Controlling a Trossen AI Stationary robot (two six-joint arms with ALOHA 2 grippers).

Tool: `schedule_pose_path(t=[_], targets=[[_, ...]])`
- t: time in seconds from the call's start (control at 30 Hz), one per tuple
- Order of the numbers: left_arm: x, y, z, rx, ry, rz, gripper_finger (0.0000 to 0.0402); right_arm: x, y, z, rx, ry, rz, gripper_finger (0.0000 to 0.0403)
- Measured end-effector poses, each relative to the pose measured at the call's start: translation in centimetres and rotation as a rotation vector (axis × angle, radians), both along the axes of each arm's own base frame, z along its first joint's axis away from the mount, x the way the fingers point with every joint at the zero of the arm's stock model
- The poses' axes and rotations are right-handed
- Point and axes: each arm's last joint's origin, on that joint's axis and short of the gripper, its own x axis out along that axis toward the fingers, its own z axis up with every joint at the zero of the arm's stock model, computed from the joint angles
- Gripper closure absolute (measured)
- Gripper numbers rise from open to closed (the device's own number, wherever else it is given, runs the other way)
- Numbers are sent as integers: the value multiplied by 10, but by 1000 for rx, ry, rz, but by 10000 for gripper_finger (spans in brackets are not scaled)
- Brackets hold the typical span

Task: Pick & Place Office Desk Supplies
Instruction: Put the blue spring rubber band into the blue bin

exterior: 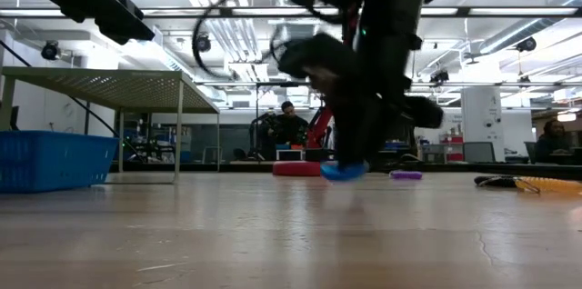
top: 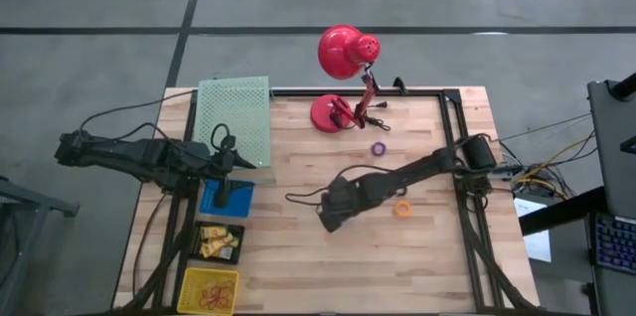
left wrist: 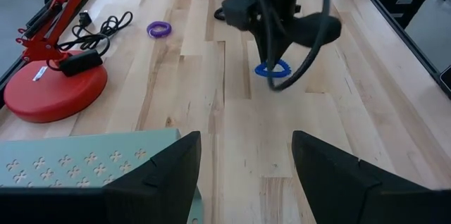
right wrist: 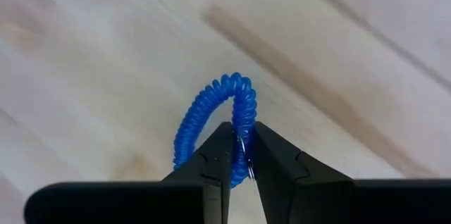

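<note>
A: What sat closest to the low camera?

B: Bare wooden surface [exterior: 273, 234]. Taking the red lamp base [top: 332, 114] as the landmark, the right gripper [right wrist: 240, 155] was just above the boards, on the near side of that base and toward the middle of the surface.

A: And its fingers?

B: Narrow, pinched onto one side of a blue coil ring [right wrist: 211, 115]. The ring hung just above the wood [left wrist: 272, 69], between the camera and the lamp base in the low view [exterior: 344, 171].

A: Other supplies?

B: A purple ring [top: 379, 148] lay just beside the lamp base, on the right arm's side. An orange ring [top: 401, 209] lay farther from the base than the purple one, near the right arm.

A: The left arm?

B: The left gripper [left wrist: 243, 164] hovered over the left edge of the surface, well apart from the lamp base, by the green perforated tray [top: 237, 117]. Its fingers stood wide with nothing between them. A blue bin [top: 227, 197] and a yellow bin [top: 210, 289] sat along that same edge.
</note>
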Motion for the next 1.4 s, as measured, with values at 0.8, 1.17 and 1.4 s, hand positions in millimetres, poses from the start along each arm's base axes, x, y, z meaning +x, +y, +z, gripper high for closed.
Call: schedule_pose_path(t=[0.8, 1.17, 1.4], targets=[[0, 0, 0, 0, 1, 0, 172, 56, 6, 22, -272, -635, 248, 359], [0, 0, 0, 0, 4, 0, 171, 75, 9, -4, -353, -756, 317, 359], [-1, 0, -1, 2, 13, 0, 171, 80, 7, -30, -355, -747, 313, 359]])
